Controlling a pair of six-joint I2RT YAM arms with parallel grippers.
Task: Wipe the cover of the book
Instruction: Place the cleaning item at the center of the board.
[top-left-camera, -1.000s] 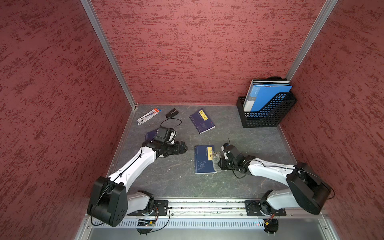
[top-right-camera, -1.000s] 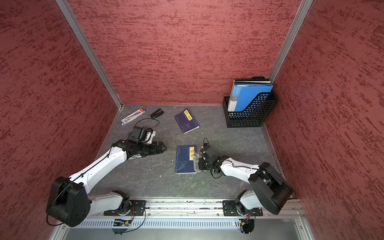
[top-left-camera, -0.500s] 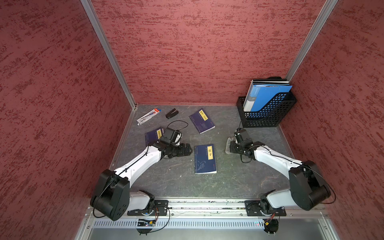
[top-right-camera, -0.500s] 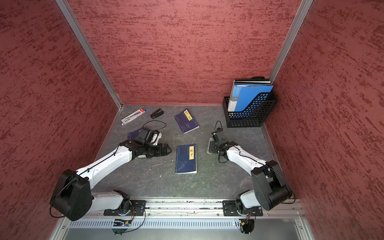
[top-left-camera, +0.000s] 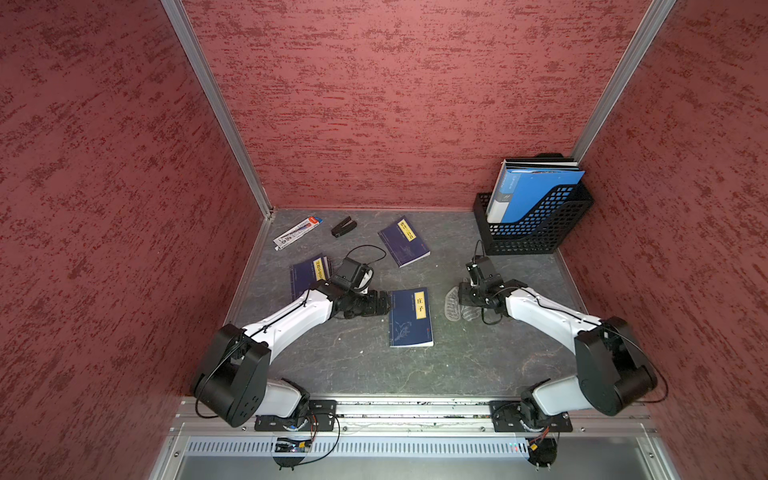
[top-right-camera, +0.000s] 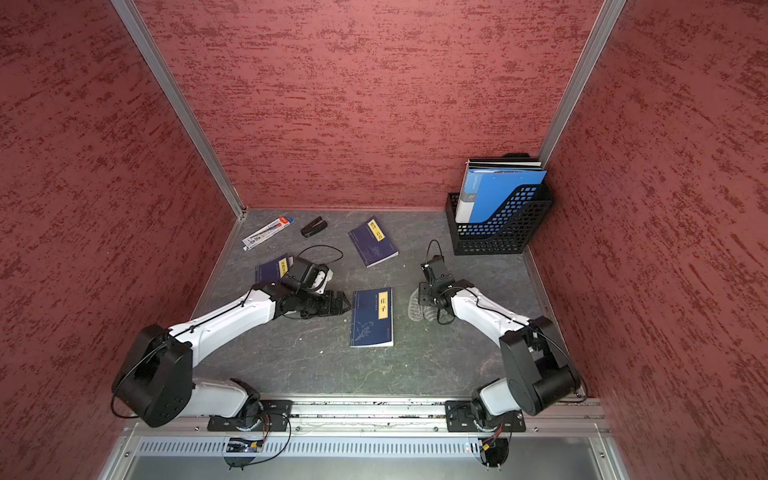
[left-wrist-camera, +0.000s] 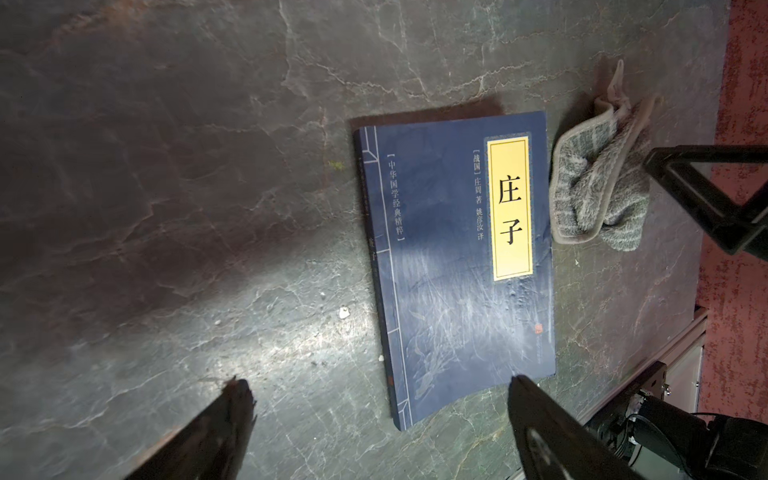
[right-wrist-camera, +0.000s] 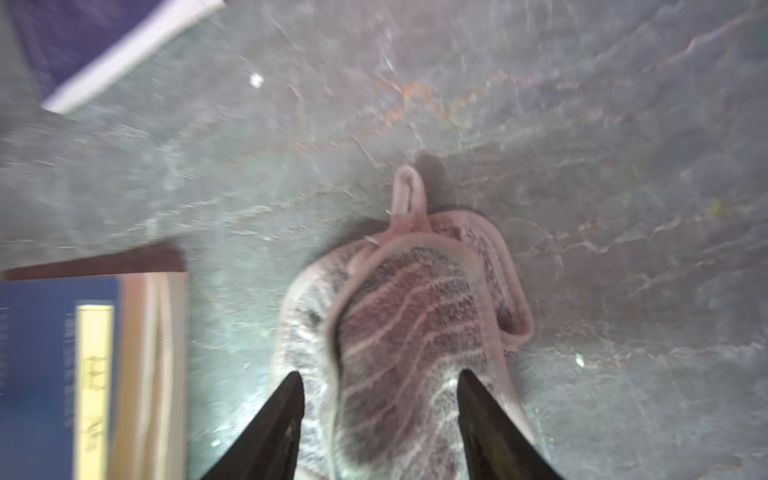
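Right wrist: right tool (right-wrist-camera: 380, 373) low, jaws apart astride cloth (right-wrist-camera: 415, 316).

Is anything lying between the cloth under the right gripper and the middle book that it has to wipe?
Nothing visible does. The cloth lies on the table beside the middle book, with only a narrow bare strip between them. The right gripper is over the cloth, jaws open.

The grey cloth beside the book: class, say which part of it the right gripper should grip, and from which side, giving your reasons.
Probably the raised middle fold of the cloth, taken from straight above. It lies bunched on the table, so its flat edges offer little to pinch, while the hump sits between the open jaws of the right gripper.
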